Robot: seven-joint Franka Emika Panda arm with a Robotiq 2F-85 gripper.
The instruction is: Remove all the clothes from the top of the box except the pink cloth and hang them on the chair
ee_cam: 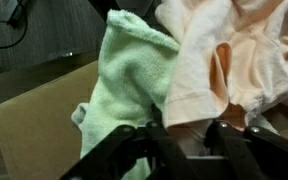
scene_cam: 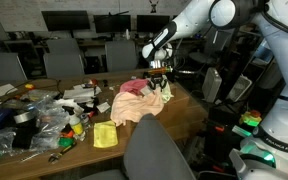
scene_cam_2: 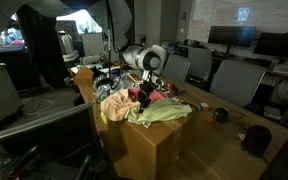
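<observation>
The green towel (ee_cam: 129, 80) lies at 11 o'clock of the gripper (ee_cam: 189, 150), long axis 12-to-6; the pink cloth (ee_cam: 234, 50) fills the gap between the fingers (ee_cam: 229, 140). Whether they clamp it cannot be told.

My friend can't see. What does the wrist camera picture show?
A fuzzy light-green cloth lies bunched beside a peachy-pink cloth on a brown box. The robot's dark hand pokes in from the bottom, right by both cloths.
</observation>
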